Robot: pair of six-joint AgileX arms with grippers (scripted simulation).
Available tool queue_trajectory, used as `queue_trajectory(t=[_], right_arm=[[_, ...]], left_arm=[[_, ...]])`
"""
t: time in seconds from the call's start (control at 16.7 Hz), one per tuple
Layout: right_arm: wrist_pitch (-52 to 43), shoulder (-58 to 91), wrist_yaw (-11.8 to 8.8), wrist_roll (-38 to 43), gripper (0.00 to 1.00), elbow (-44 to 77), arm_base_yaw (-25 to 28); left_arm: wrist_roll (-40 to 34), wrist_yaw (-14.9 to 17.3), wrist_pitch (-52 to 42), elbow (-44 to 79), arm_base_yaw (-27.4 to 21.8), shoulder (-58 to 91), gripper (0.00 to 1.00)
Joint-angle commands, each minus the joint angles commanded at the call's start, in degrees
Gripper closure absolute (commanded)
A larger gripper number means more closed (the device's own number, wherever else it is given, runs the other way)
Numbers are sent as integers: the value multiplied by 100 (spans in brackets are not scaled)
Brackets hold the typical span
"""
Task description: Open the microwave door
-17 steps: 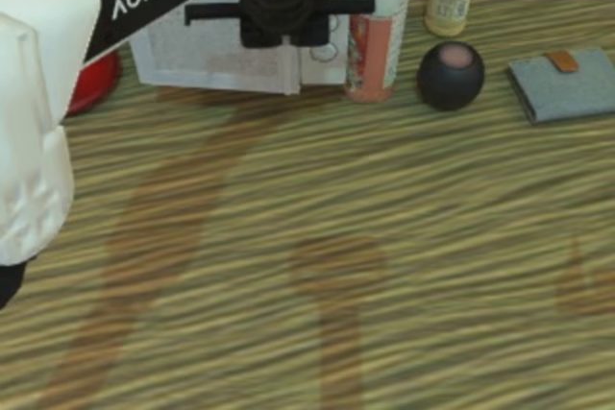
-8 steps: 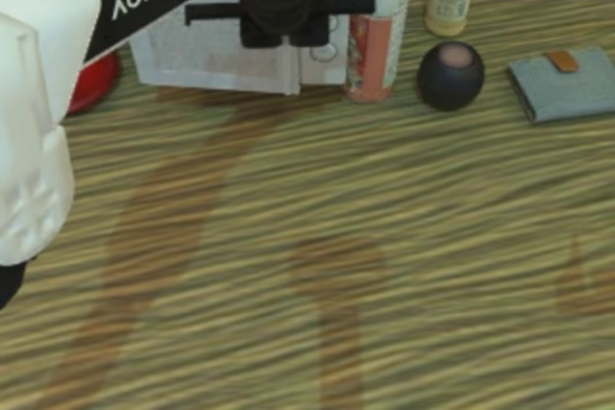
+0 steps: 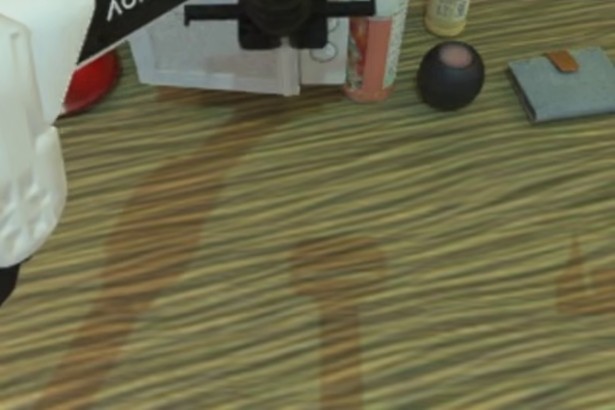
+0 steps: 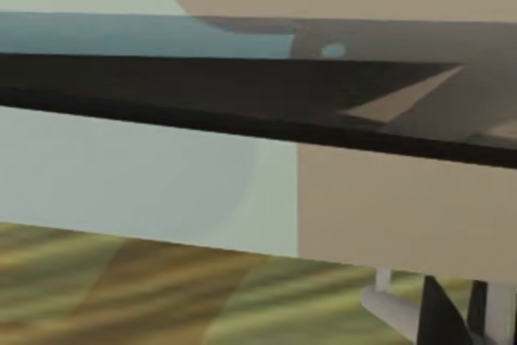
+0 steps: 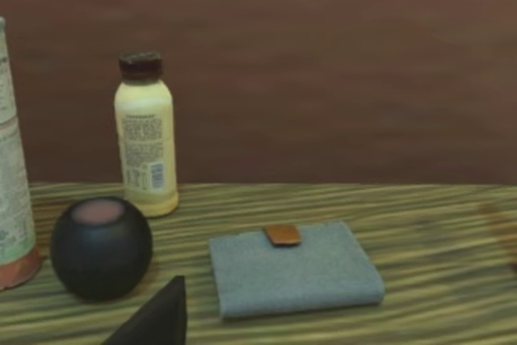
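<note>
Left arm (image 3: pixel 38 93): glossy white rounded shell segments, one black band lettered "AGILE X" in white with a red X. Left gripper (image 3: pixel 281 9): black body with a thin black crossbar. Right gripper (image 5: pixel 153 317): only a dark pointed fingertip visible.

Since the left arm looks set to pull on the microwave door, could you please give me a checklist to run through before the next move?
1. Left gripper at the microwave door, near its handle side: ok.
2. Jaws closed on the handle: cannot tell; the wrist hides them from above and the left wrist view sits too close.
3. Door state: appears slightly ajar in the top view; start position ok.
4. Swing path over the table in front of the door: bare, ok.
5. Tall can close beside the microwave's right side: keep the wrist off it; cannot tell clearance.
6. Right arm: absent from the top view, out of the way, ok.
</note>
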Motion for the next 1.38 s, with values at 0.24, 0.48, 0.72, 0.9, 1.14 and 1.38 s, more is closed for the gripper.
queue_trajectory(t=[0.24, 0.48, 0.72, 0.9, 1.14, 1.38], right_arm=[[0, 0, 0, 0, 0, 0, 0], [0, 0, 0, 0, 0, 0, 0], [0, 0, 0, 0, 0, 0, 0], [0, 0, 0, 0, 0, 0, 0], [0, 0, 0, 0, 0, 0, 0], [0, 0, 0, 0, 0, 0, 0]], left_arm=[[329, 123, 245, -653, 44, -293, 100], [433, 168, 375, -786, 57, -433, 100], [433, 168, 375, -786, 57, -433, 100], [433, 168, 375, -786, 57, -433, 100], [433, 168, 375, -786, 57, -433, 100], [433, 168, 375, -786, 57, -433, 100]])
